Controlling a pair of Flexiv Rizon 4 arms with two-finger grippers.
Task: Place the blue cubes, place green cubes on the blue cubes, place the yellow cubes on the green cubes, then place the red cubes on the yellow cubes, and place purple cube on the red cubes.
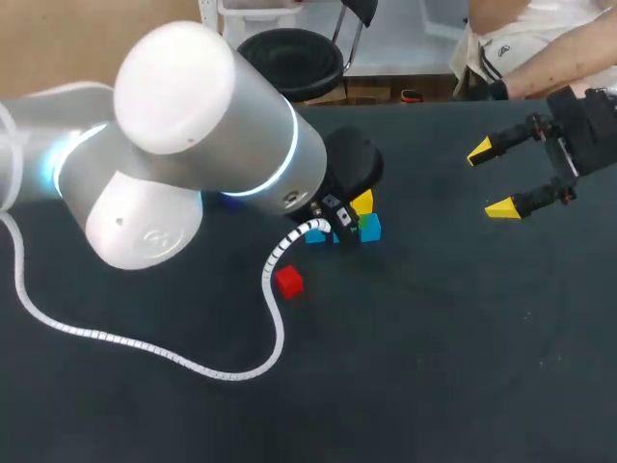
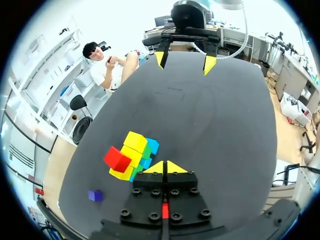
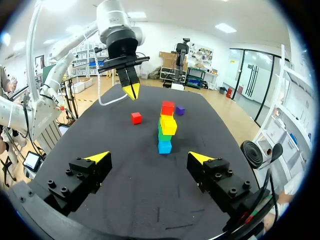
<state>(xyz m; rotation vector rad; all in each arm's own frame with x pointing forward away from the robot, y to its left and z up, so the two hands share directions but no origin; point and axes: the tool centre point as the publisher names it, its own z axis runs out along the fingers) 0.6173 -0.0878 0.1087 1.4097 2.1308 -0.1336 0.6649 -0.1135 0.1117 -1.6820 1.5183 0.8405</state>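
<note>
A stack of cubes (image 3: 165, 127) stands mid-table: blue (image 3: 164, 146) at the bottom, then green (image 3: 161, 135), yellow (image 3: 169, 124) and one red cube (image 3: 168, 107) on top. In the left wrist view the stack (image 2: 131, 156) lies just to the left of my left gripper (image 2: 165, 167), which is shut with nothing in it and hangs above the table. A second red cube (image 1: 288, 281) lies loose beside the stack (image 1: 362, 220). The purple cube (image 2: 95, 195) sits apart on the cloth. My right gripper (image 1: 491, 180) is open at the table's right, well away from the cubes.
My left arm's large elbow (image 1: 193, 125) covers much of the table's left in the head view, and its white cable (image 1: 193, 362) loops across the cloth. A person's arm (image 1: 569, 58) is at the far right edge.
</note>
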